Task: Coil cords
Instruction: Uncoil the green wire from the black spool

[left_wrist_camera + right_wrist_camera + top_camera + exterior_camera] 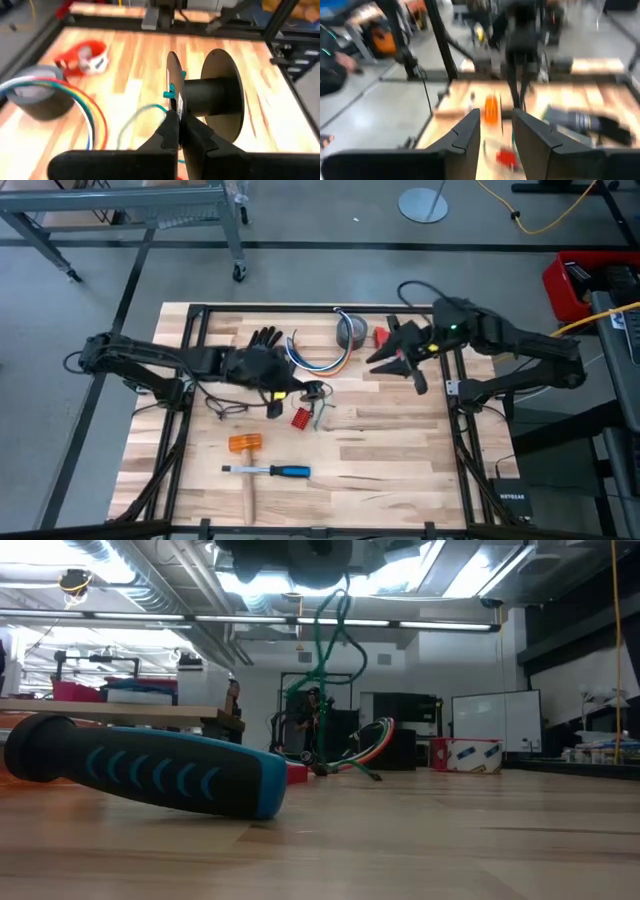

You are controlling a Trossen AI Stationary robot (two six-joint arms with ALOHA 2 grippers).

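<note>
Left wrist view: left gripper (178,131) pinched tight on black spool (205,97) rim. Green cord (142,112) beside spool. Right gripper (496,131) partly open, empty, beside grey tape roll (351,330). Hold spool steady; wind cord slowly.

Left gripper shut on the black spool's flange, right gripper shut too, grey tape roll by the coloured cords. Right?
Not quite: the right gripper is open, its fingers standing apart with nothing between them, as the right wrist view shows. The rest holds: the left gripper is shut on the black spool's flange, and the grey tape roll sits by the coloured cords.
</note>
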